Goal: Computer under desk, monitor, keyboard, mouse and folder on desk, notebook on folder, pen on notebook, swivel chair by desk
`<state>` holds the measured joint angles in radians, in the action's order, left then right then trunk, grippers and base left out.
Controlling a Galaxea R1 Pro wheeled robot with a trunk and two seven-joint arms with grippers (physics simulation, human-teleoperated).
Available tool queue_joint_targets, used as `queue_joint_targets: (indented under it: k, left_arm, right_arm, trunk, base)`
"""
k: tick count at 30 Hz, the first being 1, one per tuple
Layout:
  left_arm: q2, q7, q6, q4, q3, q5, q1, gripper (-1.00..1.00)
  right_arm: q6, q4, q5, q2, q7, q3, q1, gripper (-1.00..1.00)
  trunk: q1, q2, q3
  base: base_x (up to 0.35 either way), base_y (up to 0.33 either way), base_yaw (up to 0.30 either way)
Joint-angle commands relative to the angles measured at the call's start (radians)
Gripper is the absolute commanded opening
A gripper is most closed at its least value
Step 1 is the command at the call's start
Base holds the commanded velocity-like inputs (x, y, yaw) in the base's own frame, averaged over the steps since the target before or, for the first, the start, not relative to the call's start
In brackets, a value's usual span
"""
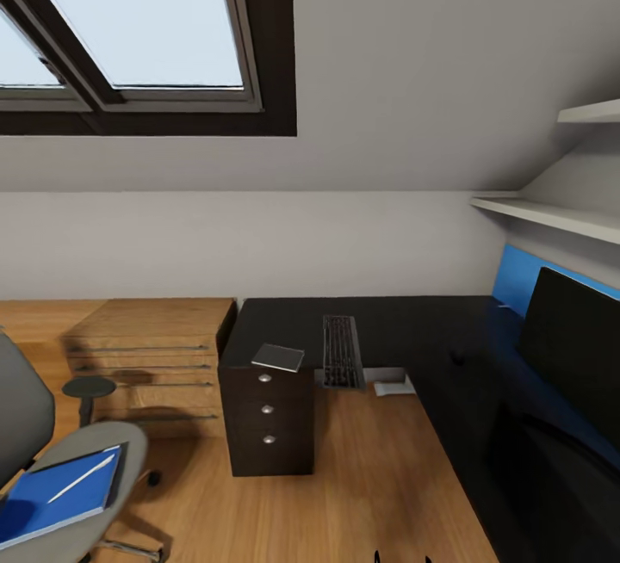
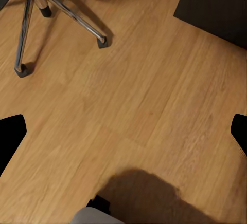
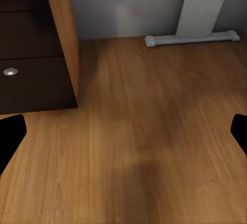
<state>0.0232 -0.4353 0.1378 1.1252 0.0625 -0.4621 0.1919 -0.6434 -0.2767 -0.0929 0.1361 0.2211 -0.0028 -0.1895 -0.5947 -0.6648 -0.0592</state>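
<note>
The black-topped desk (image 1: 413,322) runs along the wall and down the right side. On it lie the keyboard (image 1: 342,350) and, over the drawer unit (image 1: 269,412), the dark notebook (image 1: 278,357). The monitor (image 1: 573,348) stands at the right before the blue panel. At the lower left is the swivel chair (image 1: 129,460), with the blue folder (image 1: 56,494) on its seat and a thin white pen (image 1: 82,479) on the folder. I cannot make out the mouse or the computer. My left gripper (image 2: 123,136) hangs open over bare floor near the chair's chrome base (image 2: 62,8). My right gripper (image 3: 123,131) is open above the floor.
A low light-wood cabinet (image 1: 151,356) stands left of the drawer unit. The desk's white pedestal leg (image 3: 200,8) and foot rest on the floor beside the drawer unit's knob (image 3: 10,72). Wall shelves (image 1: 560,214) hang above the monitor. Open wood floor (image 1: 379,477) lies between chair and desk.
</note>
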Motion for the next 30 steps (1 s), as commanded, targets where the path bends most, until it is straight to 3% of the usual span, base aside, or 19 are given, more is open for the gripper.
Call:
queue_joint_targets:
  k: [1,19,26,30]
  left_arm:
    - [0.001,-0.008,0.003,0.002,0.003,-0.006,0.0,1.0]
    - [0.003,-0.007,0.003,0.008,0.003,-0.004,0.0,1.0]
    - [0.002,-0.014,0.005,0.084,-0.004,-0.008,0.0,1.0]
    - [0.0,-0.011,0.005,0.121,-0.002,-0.009,0.0,1.0]
  right_arm:
    - [-0.001,0.001,-0.01,0.0,0.009,0.0,-0.001,1.0]
    - [-0.003,0.001,-0.011,-0.004,0.009,-0.003,-0.001,1.0]
    - [-0.004,-0.001,-0.012,-0.004,0.009,-0.003,-0.001,1.0]
    - [-0.004,-0.001,-0.014,-0.004,0.009,-0.003,-0.001,1.0]
  trunk:
    - [-0.001,-0.001,-0.002]
    - [-0.001,-0.001,-0.002]
    - [-0.001,-0.001,-0.002]
    - [-0.016,-0.029,-0.014]
  base:
    - [0.332,0.076,0.0]
    - [0.327,0.132,0.0]
    - [0.062,0.025,0.0]
    - [0.002,0.001,0.0]
